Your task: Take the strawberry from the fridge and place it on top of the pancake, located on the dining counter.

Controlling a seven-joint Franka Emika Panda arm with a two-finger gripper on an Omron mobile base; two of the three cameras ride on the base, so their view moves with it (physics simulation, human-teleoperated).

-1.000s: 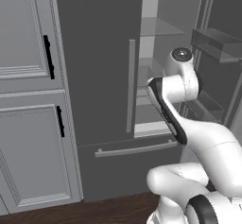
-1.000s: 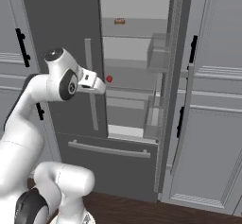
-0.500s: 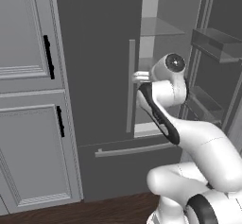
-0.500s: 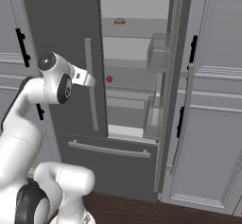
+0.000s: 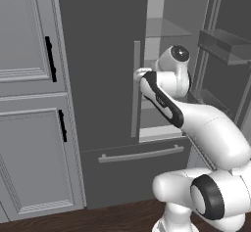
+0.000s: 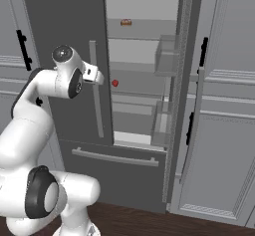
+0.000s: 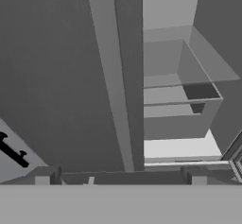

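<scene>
The strawberry [image 6: 115,83] is a tiny red fruit lying on a middle glass shelf inside the fridge [image 6: 64,26], whose right door [image 6: 187,80] stands open. My gripper [image 6: 100,78] is left of the strawberry, in front of the closed left door's bar handle [image 6: 96,95], and nothing is between its fingers. In the left base view the gripper [image 5: 139,73] sits right by that handle [image 5: 134,99]. The hand view shows the gripper [image 7: 120,179] open, its fingertips [image 7: 43,178] wide apart below the handle [image 7: 113,76]. The dining counter and pancake are out of view.
A small brown-and-tan item [image 6: 126,23] sits on the upper shelf. Door bins [image 6: 167,56] hang on the open right door. Light grey panelled cabinets [image 5: 24,104] with black handles flank the fridge. The bottom drawer [image 6: 114,158] is closed.
The arm has swung left, carrying the hand from in front of the fridge opening to the closed left door's handle. The strawberry stays on its shelf.
</scene>
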